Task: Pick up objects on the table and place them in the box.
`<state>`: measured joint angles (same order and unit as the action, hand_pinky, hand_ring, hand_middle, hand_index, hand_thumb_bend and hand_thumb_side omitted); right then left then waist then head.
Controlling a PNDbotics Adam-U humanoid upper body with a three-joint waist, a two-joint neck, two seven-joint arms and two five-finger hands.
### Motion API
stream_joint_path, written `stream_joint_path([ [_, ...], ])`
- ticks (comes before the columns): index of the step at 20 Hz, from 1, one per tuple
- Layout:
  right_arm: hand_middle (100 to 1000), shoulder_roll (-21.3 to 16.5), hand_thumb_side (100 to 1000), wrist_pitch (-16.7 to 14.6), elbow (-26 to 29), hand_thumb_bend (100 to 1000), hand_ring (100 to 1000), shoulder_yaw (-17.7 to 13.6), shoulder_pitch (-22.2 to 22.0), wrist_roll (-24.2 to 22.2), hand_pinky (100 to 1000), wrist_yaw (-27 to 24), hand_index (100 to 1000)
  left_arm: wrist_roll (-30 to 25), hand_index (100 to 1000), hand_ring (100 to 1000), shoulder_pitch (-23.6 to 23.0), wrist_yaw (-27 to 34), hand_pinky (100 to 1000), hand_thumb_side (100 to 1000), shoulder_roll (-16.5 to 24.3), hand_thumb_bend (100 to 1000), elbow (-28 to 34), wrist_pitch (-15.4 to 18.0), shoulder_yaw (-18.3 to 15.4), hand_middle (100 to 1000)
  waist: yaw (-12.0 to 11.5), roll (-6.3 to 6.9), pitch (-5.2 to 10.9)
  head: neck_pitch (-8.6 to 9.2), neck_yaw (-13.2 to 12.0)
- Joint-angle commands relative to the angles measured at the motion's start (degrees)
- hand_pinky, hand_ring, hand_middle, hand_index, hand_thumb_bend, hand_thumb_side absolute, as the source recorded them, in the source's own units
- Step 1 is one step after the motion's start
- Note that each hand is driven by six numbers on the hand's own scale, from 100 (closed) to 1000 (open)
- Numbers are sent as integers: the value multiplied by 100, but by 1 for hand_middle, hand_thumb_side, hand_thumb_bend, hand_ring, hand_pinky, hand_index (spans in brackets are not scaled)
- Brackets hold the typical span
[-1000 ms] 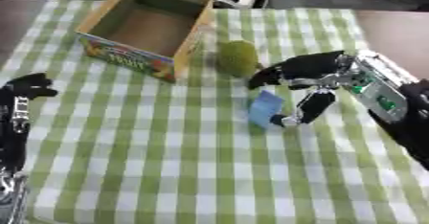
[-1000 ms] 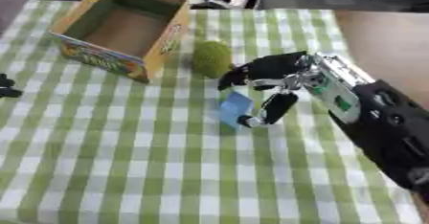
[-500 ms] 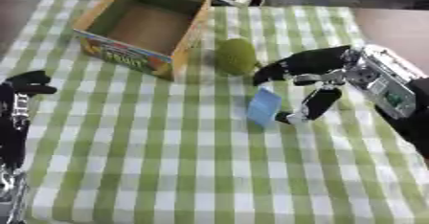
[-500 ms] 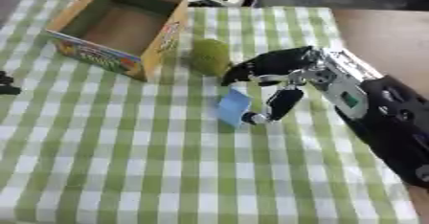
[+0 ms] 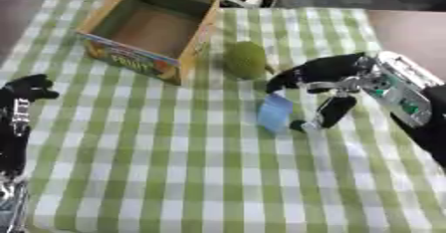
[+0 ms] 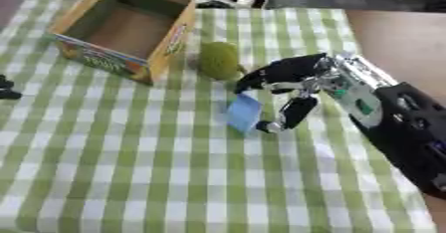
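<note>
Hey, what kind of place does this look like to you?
Probably a robot test or demo table set up indoors: a green checked tablecloth, an open cardboard box, a green fruit-like object and a small blue item beside the right robot hand.

Light is even and fairly bright across the green-checked tablecloth (image 5: 174,167), with no glare. Shadows are soft and short: a faint one lies under the right hand (image 6: 292,80) toward six o'clock, and the inside of the cardboard box (image 5: 148,25) is darker along its walls. Both views are soft all over; printing on the box front is smeared. The far edge at twelve o'clock falls dim and unfocused.
</note>
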<state>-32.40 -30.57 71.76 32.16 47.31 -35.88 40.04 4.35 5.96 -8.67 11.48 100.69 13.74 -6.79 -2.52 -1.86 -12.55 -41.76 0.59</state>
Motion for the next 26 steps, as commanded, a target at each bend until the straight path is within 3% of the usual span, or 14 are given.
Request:
stream_joint_path([
  [1,945,-57,557,-642,-48,265,938,-59,92,-547,848,120,1000,21,739,607,27,-19,819,862,110,100,72,-3,-9,619,-9,22,81,84,15],
  [15,934,171,532,-742,-190,231,932,-50,158,-399,843,337,1000,15,739,605,38,-7,817,859,101,100,77,-1,7,618,-32,48,69,-188,68],
  [26,945,245,528,-738,-152,246,931,-77,216,-267,843,413,1000,20,738,604,40,-10,816,859,91,100,75,-5,4,617,-48,36,62,-235,76],
])
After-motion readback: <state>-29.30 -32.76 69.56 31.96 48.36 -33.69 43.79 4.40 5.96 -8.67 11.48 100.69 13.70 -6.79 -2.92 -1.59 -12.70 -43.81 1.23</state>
